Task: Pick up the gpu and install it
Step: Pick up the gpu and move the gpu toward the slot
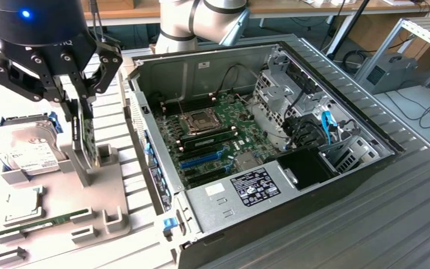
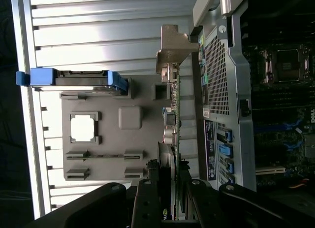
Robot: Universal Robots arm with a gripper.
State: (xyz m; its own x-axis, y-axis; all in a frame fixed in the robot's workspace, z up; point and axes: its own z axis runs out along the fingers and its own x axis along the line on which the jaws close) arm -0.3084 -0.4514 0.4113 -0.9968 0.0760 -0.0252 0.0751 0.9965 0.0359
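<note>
Looking first at the exterior view, the gripper (image 1: 79, 109) hung over the grey fixture tray (image 1: 118, 210). Its jaws were drawn in narrow on the upper edge of the gpu (image 1: 87, 137). The card stood upright on edge at the tray's slotted post, and whether its lower edge was free of the slot could not be told.

That doubt looked like the main hazard: a sideways pull with the edge seated would likely pry the board or drag the tray. The hold was on a thin edge, high on the card, so a swing might let it pivot or slip.

The hard drive (image 1: 20, 148) sat near on the exterior view's left. The near wall of the open case (image 1: 144, 131) rose near on the exterior view's right. The free room was upward and then over that wall, towards the motherboard (image 1: 215, 126) and its blue slots (image 1: 200, 161). Cables and a drive cage crowded the case's far side.

In the wrist view the gpu (image 2: 173, 114) ran edge-on between the dark fingers (image 2: 147, 203) of the gripper (image 2: 166, 176), which pressed it from both faces. Its silver bracket (image 2: 172, 46) ended just beside the case's perforated panel (image 2: 219, 80) with little gap. A low crossing would probably snag the bracket on the case's rim. The tray (image 2: 110, 139) and the blue-railed hard drive (image 2: 74, 80) lay on the card's other side, the drive well apart.
</note>
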